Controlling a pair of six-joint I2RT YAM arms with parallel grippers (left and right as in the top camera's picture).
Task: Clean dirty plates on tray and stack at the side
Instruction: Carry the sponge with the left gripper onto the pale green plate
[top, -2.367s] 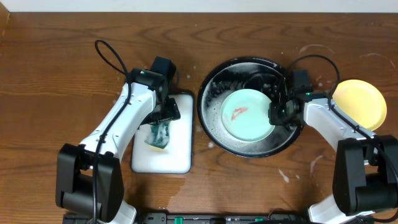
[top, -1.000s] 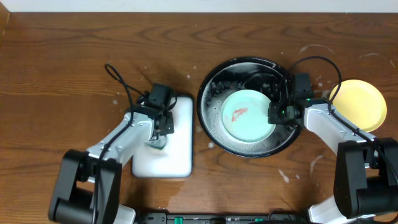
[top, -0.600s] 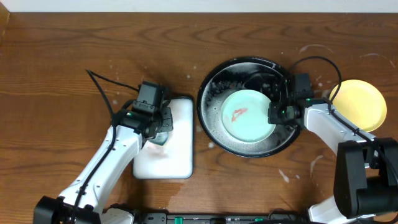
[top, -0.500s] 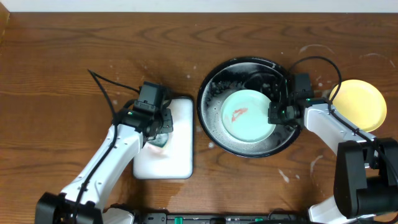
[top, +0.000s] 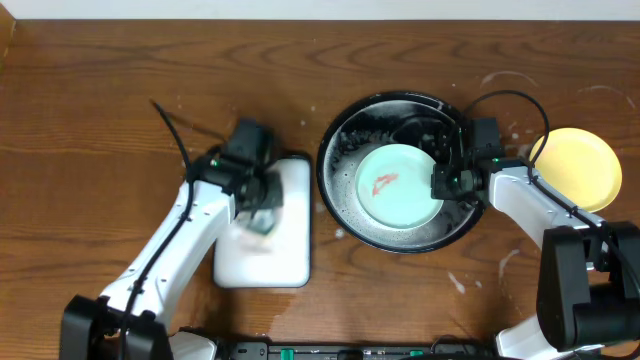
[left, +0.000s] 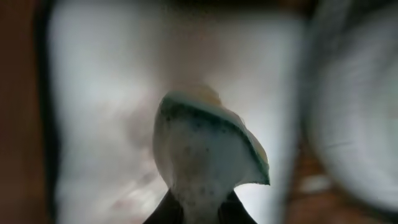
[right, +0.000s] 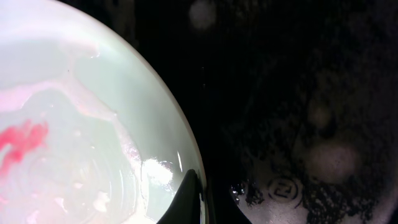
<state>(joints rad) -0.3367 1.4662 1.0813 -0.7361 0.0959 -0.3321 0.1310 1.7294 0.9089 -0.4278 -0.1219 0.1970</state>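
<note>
The round black tray (top: 345, 205) holds one pale mint-green plate (top: 398, 186) with a red smear (top: 384, 182) left of its centre. My right gripper (top: 441, 184) is shut on that plate's right rim. In the right wrist view one dark finger (right: 188, 200) lies over the rim of the mint plate (right: 81, 118), with the wet tray floor (right: 298, 93) beyond. A yellow plate (top: 580, 167) lies on the streaked wood to the tray's right, with no red showing. My left gripper (top: 260, 200) is shut on a soapy sponge (left: 205, 146) over the white tray.
A white rectangular tray (top: 285, 255) lies left of the black tray, almost touching it, and it fills the left wrist view as a blurred white tray (left: 99, 93). Whitish soapy streaks (top: 508, 262) mark the wood on the right. The table's far edge runs along the top.
My left arm has swung and its gripper has shifted slightly towards the far end of the white tray, sponge now held. The right arm and the mint plate have not moved.
</note>
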